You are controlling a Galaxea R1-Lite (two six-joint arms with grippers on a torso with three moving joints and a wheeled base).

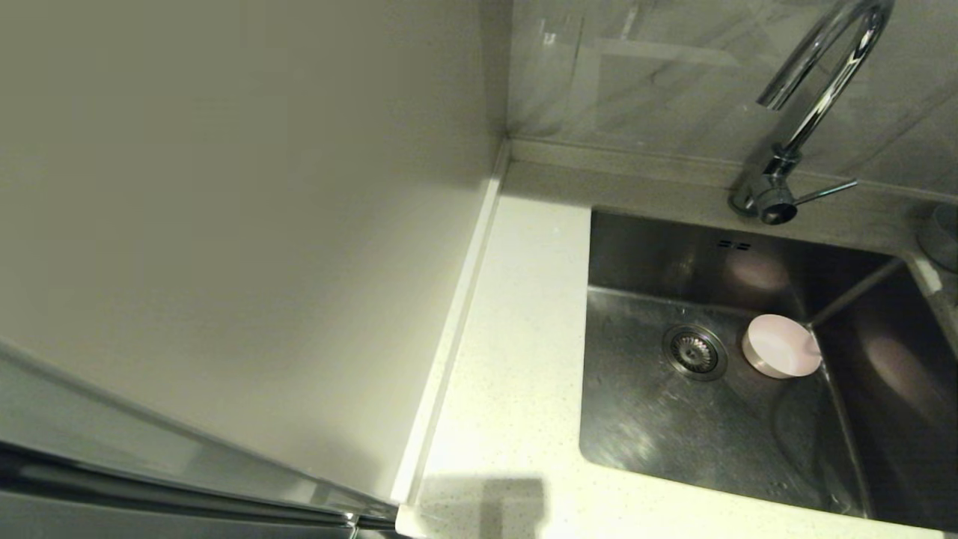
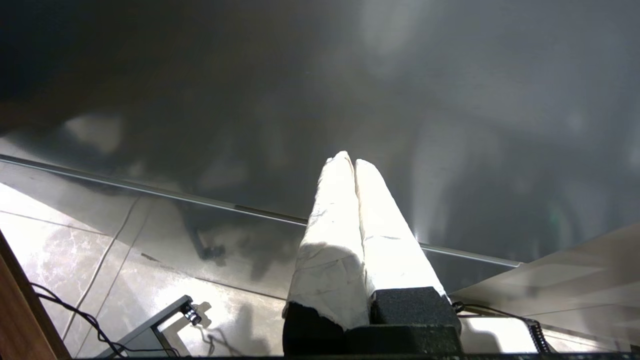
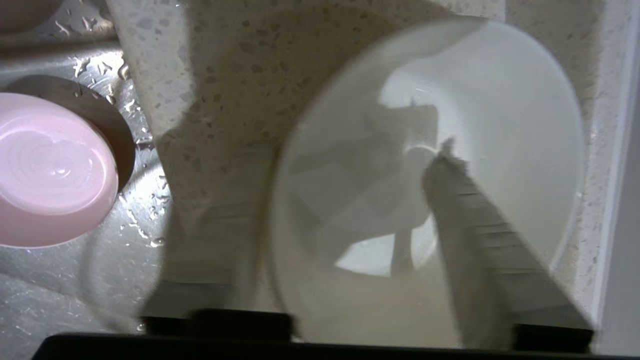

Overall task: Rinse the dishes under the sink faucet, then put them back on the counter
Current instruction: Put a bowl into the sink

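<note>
Right end effector [image 3: 350, 240] grasping mint-white bowl [image 3: 450, 125] over counter [image 3: 225, 75]; left end effector [image 2: 354, 162] clenched, empty.

Left gripper [image 2: 349, 162] pressed closed, empty; right gripper [image 3: 350, 235] pinches a rim.

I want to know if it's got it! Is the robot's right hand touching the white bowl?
Touching. The right wrist view shows one finger inside the white bowl, against its wall.

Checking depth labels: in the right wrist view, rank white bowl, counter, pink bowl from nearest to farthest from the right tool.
1. White bowl: held on the right tool, one finger inside it.
2. Counter: directly behind the bowl.
3. Pink bowl: off to the side, down in the wet sink.
</note>
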